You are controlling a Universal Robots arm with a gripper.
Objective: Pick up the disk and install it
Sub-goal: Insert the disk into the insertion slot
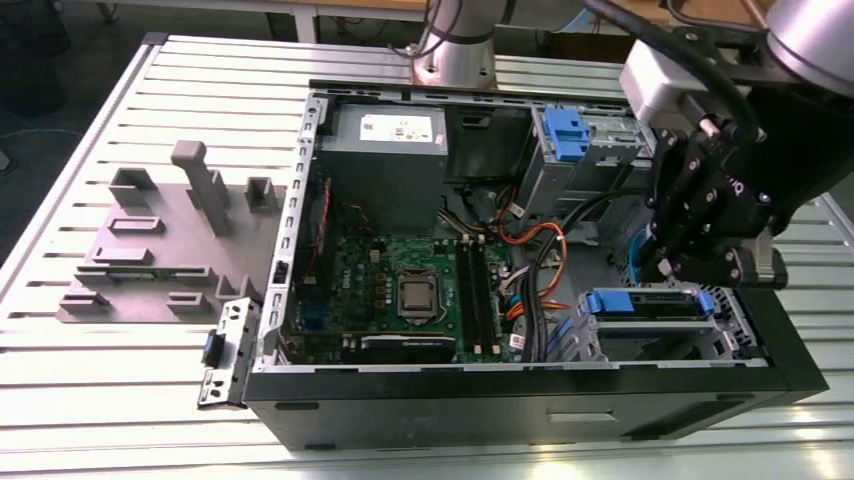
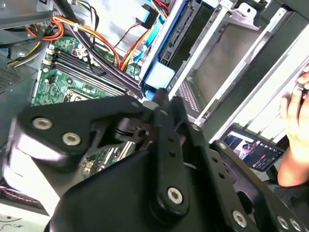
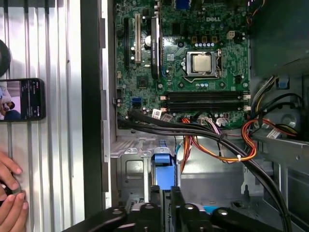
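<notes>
While the disk lies level in the case, the gripper hangs closed above.

Bright even light, probably overhead. Glare washes the slatted table; computer case interior sits shadowed.

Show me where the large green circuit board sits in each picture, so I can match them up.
Exterior view: the green circuit board lies flat inside the open black computer case, on the exterior view's left half of it.
Second wrist view: the board lies under the cables.
First wrist view: the board carries the square silver processor.
Shared landmark: the orange wires beside the board.
</notes>
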